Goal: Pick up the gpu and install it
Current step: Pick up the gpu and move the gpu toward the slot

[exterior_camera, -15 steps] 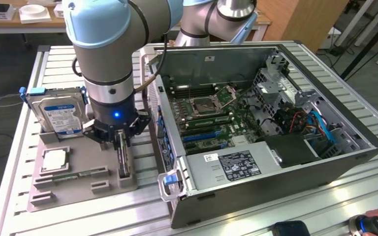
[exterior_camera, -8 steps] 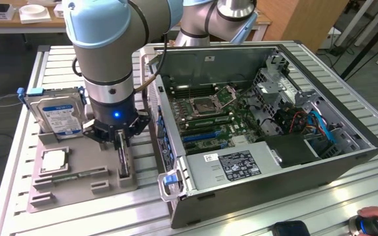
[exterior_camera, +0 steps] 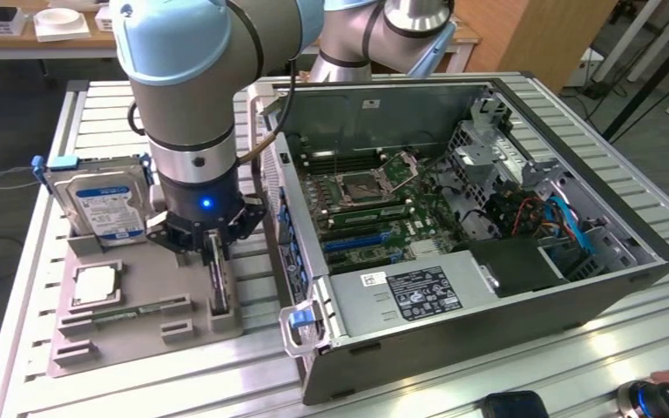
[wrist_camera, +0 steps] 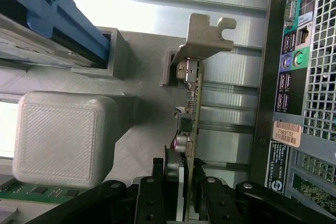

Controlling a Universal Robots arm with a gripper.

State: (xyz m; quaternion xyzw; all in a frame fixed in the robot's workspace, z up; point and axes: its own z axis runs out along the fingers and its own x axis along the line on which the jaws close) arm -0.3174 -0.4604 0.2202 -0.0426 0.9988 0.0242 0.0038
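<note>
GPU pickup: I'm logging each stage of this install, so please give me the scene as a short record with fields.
gripper: opening around the gpu, fingers on either side
gpu: on edge at the tray, metal bracket end away from the gripper
tray: grey, on the table beside the case
hard drive: upright at the tray's far end
case: side open, motherboard exposed
task state: gpu in the tray, not installed
</note>
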